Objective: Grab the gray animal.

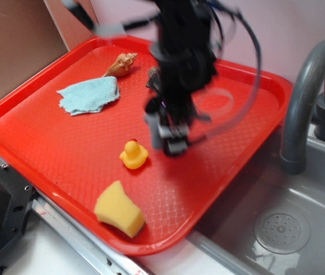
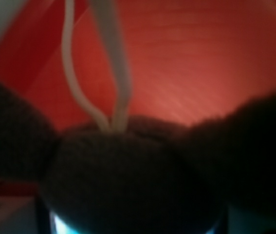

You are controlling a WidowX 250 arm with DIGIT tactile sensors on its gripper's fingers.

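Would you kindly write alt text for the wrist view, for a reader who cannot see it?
A dark, fuzzy gray animal fills the lower frame, very close to the camera and blurred, with a rounded limb or ear on each side. A thin white loop cord rises from its top against the red tray.

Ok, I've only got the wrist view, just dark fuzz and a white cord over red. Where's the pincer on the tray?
Observer: The pincer is over the middle of the red tray, just right of a yellow duck as the exterior view shows it.
Operator: Anything else close by?
Observer: A yellow sponge lies near the tray's front edge, apart from the pincer.
Operator: Can you see the gray animal gripped from outside?
Observer: No. The arm is blurred in the exterior view, so the gray animal can't be made out there.
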